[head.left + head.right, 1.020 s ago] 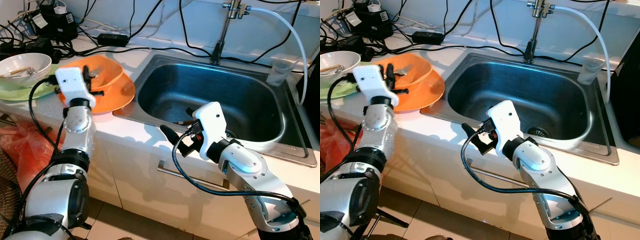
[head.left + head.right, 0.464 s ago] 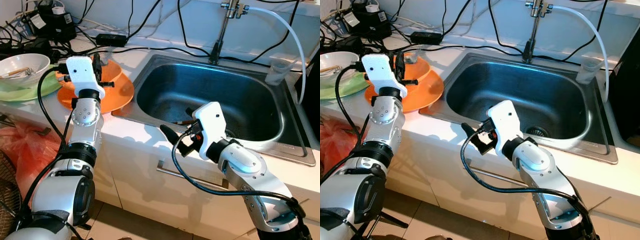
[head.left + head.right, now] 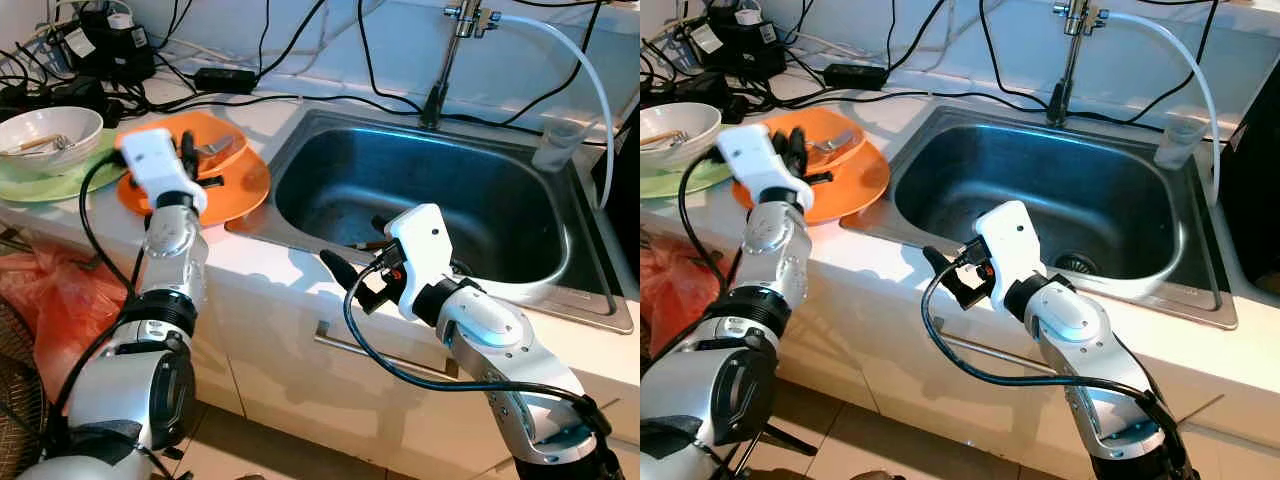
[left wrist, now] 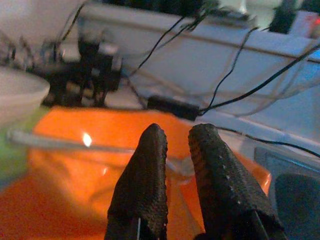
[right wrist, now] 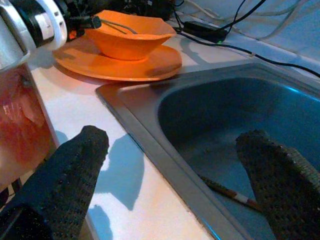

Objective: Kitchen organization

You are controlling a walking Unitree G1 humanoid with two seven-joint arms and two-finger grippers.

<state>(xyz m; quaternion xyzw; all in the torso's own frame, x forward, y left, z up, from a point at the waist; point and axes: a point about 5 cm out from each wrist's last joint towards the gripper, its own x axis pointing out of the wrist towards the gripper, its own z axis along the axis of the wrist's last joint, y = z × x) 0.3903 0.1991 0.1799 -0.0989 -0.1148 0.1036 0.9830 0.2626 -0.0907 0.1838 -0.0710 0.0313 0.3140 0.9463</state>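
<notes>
1. While the dishes sit stacked on the counter (image 3: 250,255) left of the sink (image 3: 420,195), your left gripper (image 3: 200,165) is up at the orange bowl (image 3: 215,150), right over its near rim.
2. In the left wrist view its fingers (image 4: 142,185) are nearly together, just a thin slit between them, and nothing's pinched in there as far as I can see.
3. The bowl sits on the orange plate (image 3: 245,185), and there's a utensil (image 3: 215,147) lying inside it. Looks metal, but it's too small to say spoon or fork.
4. Further left are a white bowl (image 3: 675,125) on a green plate (image 3: 680,178), also with something in it.
5. Your right gripper (image 3: 350,280) hangs at the front edge of the sink, fingers (image 5: 75,170) spread wide, holding nothing. There's a chopstick-like stick (image 5: 227,192) lying on the sink floor near it.
6. My guess at the step: you're lining up on the orange bowl or its utensil to shift it toward the sink. No grab yet.
7. Next move, I'd say open the left fingers a bit before going down, because that slit won't take the rim. Then straddle the rim or the utensil handle and close.
8. Watch the cables (image 3: 290,95) behind the plate, and lift straight up so the plate underneath doesn't slide.
</notes>
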